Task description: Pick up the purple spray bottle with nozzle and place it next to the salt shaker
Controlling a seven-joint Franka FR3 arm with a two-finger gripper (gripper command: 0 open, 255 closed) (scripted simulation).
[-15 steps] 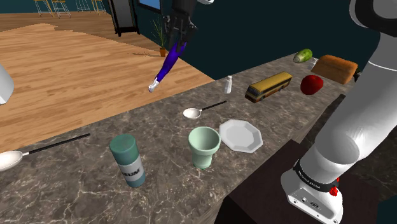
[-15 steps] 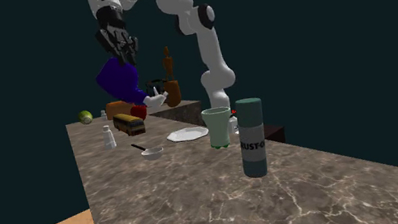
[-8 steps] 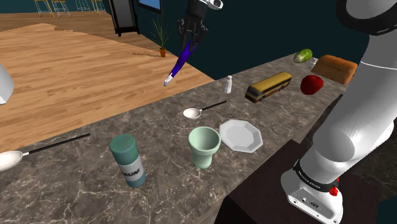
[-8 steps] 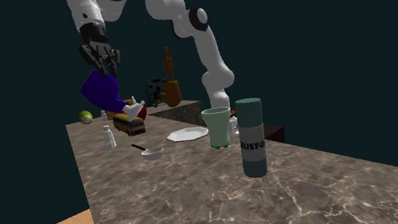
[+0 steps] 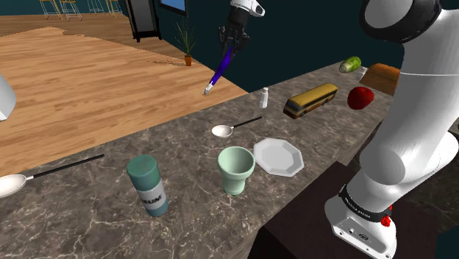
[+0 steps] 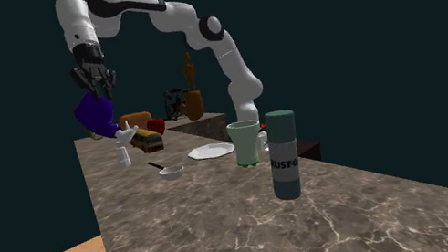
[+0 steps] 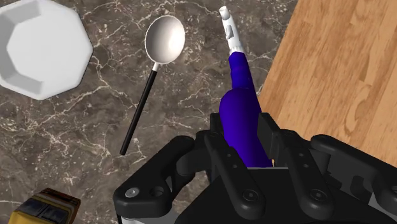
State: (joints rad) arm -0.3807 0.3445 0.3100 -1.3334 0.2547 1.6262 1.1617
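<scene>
Half the purple spray bottle [image 7: 240, 108] hides, clasped in the tool [image 7: 243, 137].

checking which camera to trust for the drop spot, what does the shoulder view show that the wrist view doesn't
Shoulder view's extras: the salt shaker standing on the counter, the green cup, the teal can and the red fruit.
Wrist view's extra: a close look at the black fingers clasping the purple spray bottle from both sides.
Shared: the gripper, that bottle slanting nozzle-down, the white plate, the small spoon, the yellow bus and the wooden floor.
</scene>
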